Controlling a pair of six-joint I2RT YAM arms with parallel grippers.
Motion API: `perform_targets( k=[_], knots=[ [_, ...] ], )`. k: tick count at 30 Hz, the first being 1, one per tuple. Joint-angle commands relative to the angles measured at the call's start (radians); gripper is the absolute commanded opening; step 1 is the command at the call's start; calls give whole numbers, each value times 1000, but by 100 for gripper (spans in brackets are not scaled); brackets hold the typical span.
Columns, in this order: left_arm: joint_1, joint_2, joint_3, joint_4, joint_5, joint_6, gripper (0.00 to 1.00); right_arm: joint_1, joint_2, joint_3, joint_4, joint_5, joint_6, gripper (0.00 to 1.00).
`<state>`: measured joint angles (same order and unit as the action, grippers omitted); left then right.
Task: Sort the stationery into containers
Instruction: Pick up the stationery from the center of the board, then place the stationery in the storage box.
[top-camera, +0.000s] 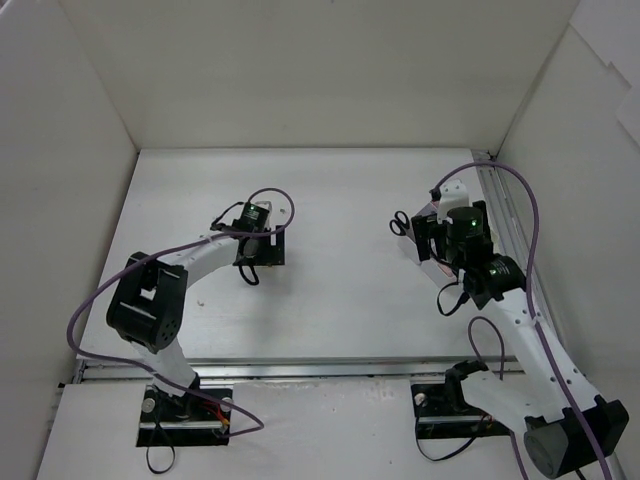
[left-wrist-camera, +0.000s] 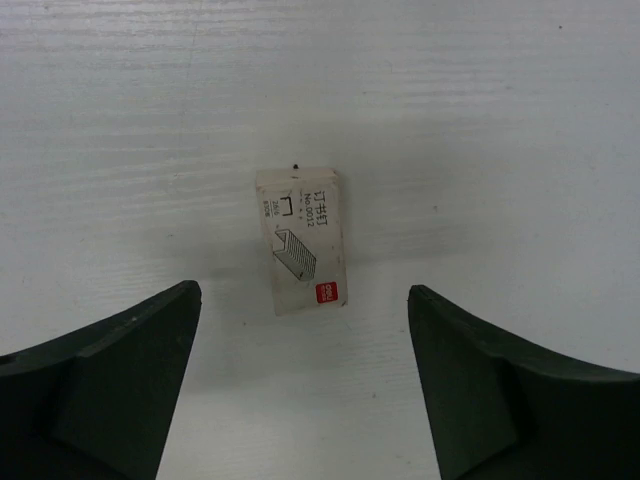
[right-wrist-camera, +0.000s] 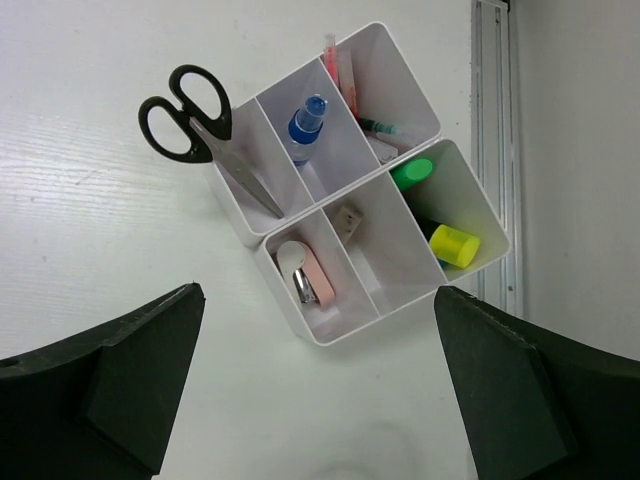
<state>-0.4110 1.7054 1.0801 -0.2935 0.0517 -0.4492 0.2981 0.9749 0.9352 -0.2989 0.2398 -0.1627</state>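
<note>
Left fingers (left-wrist-camera: 120, 380) are spread wide and empty, with a small staple box (left-wrist-camera: 298, 240) seen between them, flat on the tabletop (left-wrist-camera: 500, 120). It is judged light and stiff, best pinched across its long sides. Right fingers (right-wrist-camera: 120, 390), equally wide, are held above the organizer tray (right-wrist-camera: 392, 70).

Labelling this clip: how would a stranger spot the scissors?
Find the white organizer tray at the right of the table. In the compartment beside the blue-capped bottle, the scissors lean blades down; only they have black loop handles jutting out.
</note>
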Motion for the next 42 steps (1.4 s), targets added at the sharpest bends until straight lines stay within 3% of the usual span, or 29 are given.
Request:
perform_targets(
  k=[1, 5, 6, 8, 12, 14, 20, 24, 29, 37, 42],
  knots=[
    [-25, 20, 72, 19, -47, -5, 76, 9, -51, -39, 118, 27, 106, 98],
    [-40, 71, 109, -7, -116, -14, 60, 10, -91, -90, 185, -11, 149, 98],
    [-49, 76, 116, -9, -118, -13, 50, 13, -94, -104, 201, -16, 158, 98],
    [-49, 92, 115, -4, -119, -13, 41, 12, -108, -111, 211, -36, 158, 98],
    [-49, 103, 113, 4, -112, -8, 12, 12, -130, -125, 218, -95, 206, 98],
    [-49, 97, 112, 7, -110, -3, 6, 12, -145, -130, 218, -146, 216, 98],
    [-80, 1, 77, 28, -84, 90, 0, 12, -136, -133, 233, -348, 281, 98],
    [-162, -191, -49, 150, 29, 228, 0, 16, -67, -115, 239, -590, 281, 98],
    [-235, -357, -192, 243, 186, 334, 6, 42, 30, -105, 323, -764, 330, 98],
    [-347, -451, -241, 286, 241, 359, 5, 134, 209, -85, 514, -807, 497, 98],
    [-387, -478, -235, 313, 182, 362, 4, 183, 343, -41, 540, -829, 563, 97]
  ],
)
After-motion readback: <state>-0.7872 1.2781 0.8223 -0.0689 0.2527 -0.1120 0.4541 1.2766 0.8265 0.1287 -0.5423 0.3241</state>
